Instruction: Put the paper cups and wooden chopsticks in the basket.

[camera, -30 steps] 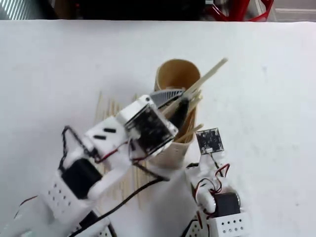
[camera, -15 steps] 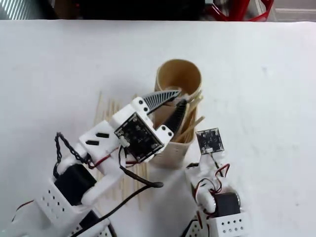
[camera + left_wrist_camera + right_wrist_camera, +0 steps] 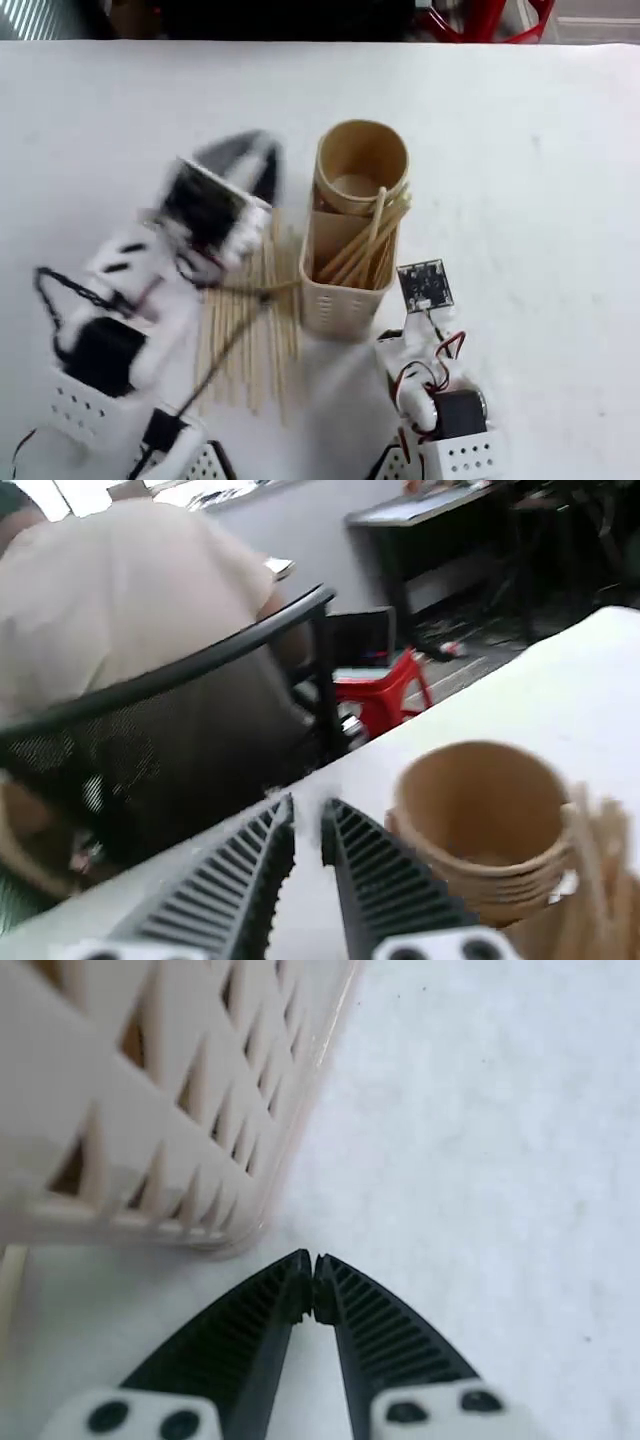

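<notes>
A tan basket [image 3: 335,305] stands in the middle of the white counter [image 3: 520,150]. A stack of paper cups [image 3: 362,180] stands upright at the basket's far end, inside it as far as I can tell, mouth up. A bundle of wooden chopsticks [image 3: 360,255] leans in the basket's near half, their tips resting against the cups.

More chopsticks [image 3: 240,340] lie flat on the counter just beside the basket's left wall, spread in a loose row.

The left tool [image 3: 245,160] hangs above the counter to the left of the basket, near the cups and apart from them. From its own camera the left tool [image 3: 307,815] has only a thin gap between its fingers and nothing in it, with the cups [image 3: 480,830] ahead and to one side.

The right arm [image 3: 430,385] sits at the basket's near right corner. The right tool [image 3: 313,1278] is closed tip to tip, empty, low over bare counter just beside the basket's slotted wall [image 3: 170,1100].
</notes>
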`<state>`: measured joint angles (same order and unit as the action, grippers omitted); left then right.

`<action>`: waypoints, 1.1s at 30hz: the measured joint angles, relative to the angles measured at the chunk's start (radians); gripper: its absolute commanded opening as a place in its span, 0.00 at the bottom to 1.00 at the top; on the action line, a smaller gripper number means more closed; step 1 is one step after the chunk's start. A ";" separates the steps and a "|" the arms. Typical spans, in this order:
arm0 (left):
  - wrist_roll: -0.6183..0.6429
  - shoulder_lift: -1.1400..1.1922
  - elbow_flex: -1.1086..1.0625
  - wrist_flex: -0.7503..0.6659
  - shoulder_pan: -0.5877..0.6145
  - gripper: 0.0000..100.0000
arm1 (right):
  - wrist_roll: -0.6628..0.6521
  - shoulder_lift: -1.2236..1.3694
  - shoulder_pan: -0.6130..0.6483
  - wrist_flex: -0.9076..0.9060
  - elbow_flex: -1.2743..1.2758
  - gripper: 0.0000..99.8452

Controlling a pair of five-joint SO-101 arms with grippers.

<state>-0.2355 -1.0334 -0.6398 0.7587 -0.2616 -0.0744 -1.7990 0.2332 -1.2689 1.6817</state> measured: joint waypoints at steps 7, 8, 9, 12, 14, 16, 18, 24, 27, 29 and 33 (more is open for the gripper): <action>0.069 0.000 -0.192 0.133 0.434 0.06 | 0.000 0.000 0.000 0.000 0.000 0.02; 0.044 0.000 -0.245 0.133 0.454 0.06 | 0.000 0.000 0.000 0.000 0.000 0.02; 0.012 0.002 -0.296 0.133 0.462 0.06 | 0.000 0.000 0.000 0.000 0.000 0.02; -0.066 0.051 -0.417 0.112 0.479 0.06 | 0.000 0.000 0.000 0.000 0.000 0.02; -0.081 0.126 -0.437 0.094 0.480 0.06 | 0.000 0.000 0.000 0.000 0.000 0.02; -0.084 0.218 -0.436 0.078 0.480 0.07 | 0.000 0.000 0.000 0.000 0.000 0.02; -0.087 0.334 -0.420 0.075 0.480 0.07 | 0.000 0.000 0.000 0.000 0.000 0.02; -0.123 0.694 -0.269 0.075 0.466 0.07 | 0.000 0.000 0.000 0.000 0.000 0.02; -0.206 0.806 -0.227 0.089 0.423 0.08 | 0.000 0.000 0.000 0.000 0.000 0.02; -0.255 0.835 -0.190 0.133 0.402 0.11 | 0.000 0.000 0.000 0.000 0.000 0.02; -0.336 0.842 -0.104 0.227 0.399 0.13 | 0.000 0.000 0.000 0.000 0.000 0.02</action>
<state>-0.5715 -0.1910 -0.7442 0.9858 0.1373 -0.0744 -1.7990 0.2332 -1.2689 1.6817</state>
